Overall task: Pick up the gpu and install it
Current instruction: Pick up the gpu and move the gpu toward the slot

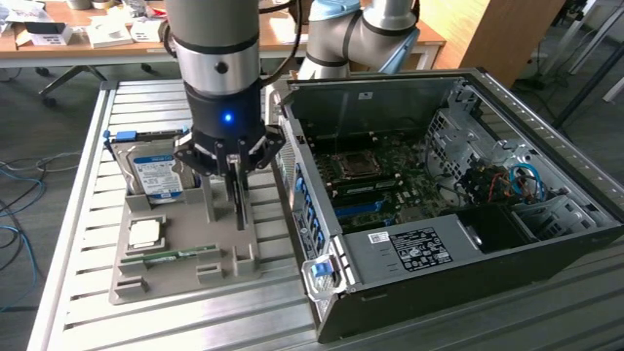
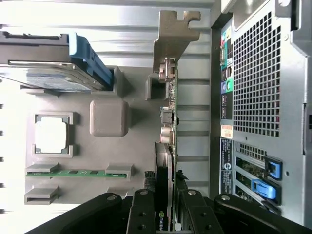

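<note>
The gpu (image 2: 171, 122) is a thin green card seen edge-on, with its silver bracket (image 2: 171, 34) at one end and a black fan part between my fingers. It stands upright over the grey tray (image 2: 109, 161), beside the computer case's rear wall (image 2: 256, 83). My gripper (image 2: 165, 214) is shut on the gpu, one black finger (image 2: 141, 214) on each side. In the exterior view my gripper (image 1: 234, 208) points straight down over the tray (image 1: 185, 281), on the exterior view's left of the open case (image 1: 439, 190). I cannot tell whether the card is lifted off its slot.
On the tray are a silver hard drive with a blue label (image 1: 156, 175), a square processor (image 1: 146, 232) and a narrow green memory stick (image 1: 180, 254). The tray and case stand on a slatted metal table (image 1: 88, 219). The case lies open, motherboard up.
</note>
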Controlling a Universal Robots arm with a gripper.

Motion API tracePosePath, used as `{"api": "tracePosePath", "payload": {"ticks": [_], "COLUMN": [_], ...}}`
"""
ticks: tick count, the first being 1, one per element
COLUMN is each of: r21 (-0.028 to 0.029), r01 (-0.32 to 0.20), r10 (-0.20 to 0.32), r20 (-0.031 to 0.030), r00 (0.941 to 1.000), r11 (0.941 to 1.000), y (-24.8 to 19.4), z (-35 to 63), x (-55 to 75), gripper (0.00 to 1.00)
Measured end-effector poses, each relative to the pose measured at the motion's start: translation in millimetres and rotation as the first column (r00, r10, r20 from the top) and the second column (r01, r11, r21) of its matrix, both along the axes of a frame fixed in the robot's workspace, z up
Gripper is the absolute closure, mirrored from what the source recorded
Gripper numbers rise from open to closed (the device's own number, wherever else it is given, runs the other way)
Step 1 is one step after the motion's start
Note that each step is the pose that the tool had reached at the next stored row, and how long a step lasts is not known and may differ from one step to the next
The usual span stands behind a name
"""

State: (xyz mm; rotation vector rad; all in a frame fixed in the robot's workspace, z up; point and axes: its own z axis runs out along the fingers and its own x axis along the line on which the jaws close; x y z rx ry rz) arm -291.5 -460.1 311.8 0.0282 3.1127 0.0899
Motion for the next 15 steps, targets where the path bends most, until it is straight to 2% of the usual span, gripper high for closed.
{"api": "tracePosePath", "payload": {"ticks": [15], "r21": [0.0006], "r01": [0.0], "r10": [0.0], "r20": [0.0001], "r00": [1.0], "r11": [1.0], "y": [0.0], "z": [55.7], "x": [1.0], "gripper": [0.74]}}
